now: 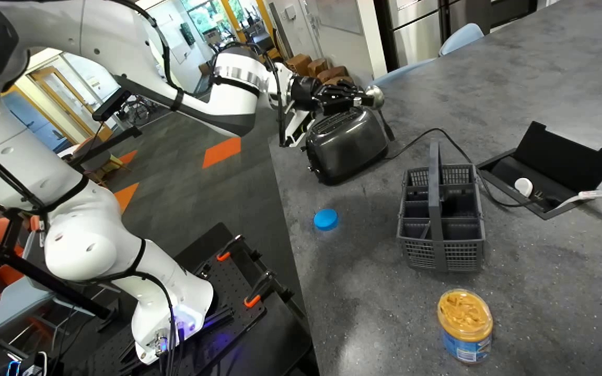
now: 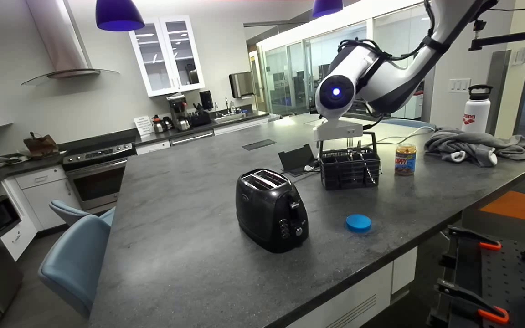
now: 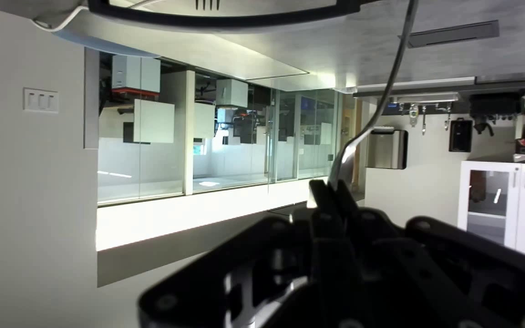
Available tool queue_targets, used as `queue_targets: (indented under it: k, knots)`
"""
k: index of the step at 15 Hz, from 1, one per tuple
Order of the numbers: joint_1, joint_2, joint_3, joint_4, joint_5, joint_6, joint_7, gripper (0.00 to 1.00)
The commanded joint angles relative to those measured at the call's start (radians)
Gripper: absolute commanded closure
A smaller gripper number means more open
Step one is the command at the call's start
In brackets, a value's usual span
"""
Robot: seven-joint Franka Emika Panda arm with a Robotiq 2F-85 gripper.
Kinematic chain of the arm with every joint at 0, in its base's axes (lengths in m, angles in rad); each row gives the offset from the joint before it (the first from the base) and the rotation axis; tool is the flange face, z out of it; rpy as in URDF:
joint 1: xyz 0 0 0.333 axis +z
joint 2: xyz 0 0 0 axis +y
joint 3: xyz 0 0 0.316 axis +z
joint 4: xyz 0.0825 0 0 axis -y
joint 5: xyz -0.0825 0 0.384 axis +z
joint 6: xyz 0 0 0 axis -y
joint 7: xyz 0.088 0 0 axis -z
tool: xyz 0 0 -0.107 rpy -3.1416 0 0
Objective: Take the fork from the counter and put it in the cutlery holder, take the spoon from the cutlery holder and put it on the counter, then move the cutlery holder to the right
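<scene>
My gripper (image 1: pixel 362 98) is shut on the spoon (image 1: pixel 375 96) at its bowl, high above the counter (image 2: pixel 189 228). The spoon's thin handle hangs down from the jaws. In the wrist view, which stands upside down, the gripper (image 3: pixel 330 184) pinches the spoon (image 3: pixel 346 161), whose handle runs out at the top edge. The cutlery holder (image 1: pixel 441 256) stands upright on the counter. Through the holder's handle (image 3: pixel 244 22) show the upward tines of the fork (image 3: pixel 207 4). In an exterior view another silver piece shows through the holder's mesh; I cannot tell what it is.
A black toaster (image 2: pixel 271 218) and a blue lid (image 2: pixel 358 223) lie near the counter's edge. Close to the holder are an open black case (image 1: pixel 557 162) with cables and a peanut butter jar (image 1: pixel 465 329). A grey cloth (image 2: pixel 472 141) and white bottle (image 2: pixel 476 109) are farther along.
</scene>
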Motion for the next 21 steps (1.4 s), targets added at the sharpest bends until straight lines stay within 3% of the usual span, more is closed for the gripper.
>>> queue_targets:
  k: [1, 6, 11, 12, 21]
  knots:
    - [0.000, -0.131, -0.026, -0.094, -0.028, 0.142, 0.051, 0.99]
    - [-0.017, -0.202, -0.100, -0.177, -0.057, 0.340, 0.171, 0.99]
    - [-0.033, -0.222, -0.184, -0.237, -0.255, 0.504, 0.450, 0.99]
    - [0.004, -0.283, -0.235, -0.242, -0.161, 0.537, 0.345, 0.99]
    - [0.074, -0.306, -0.456, -0.279, -0.069, 0.657, 0.316, 0.99]
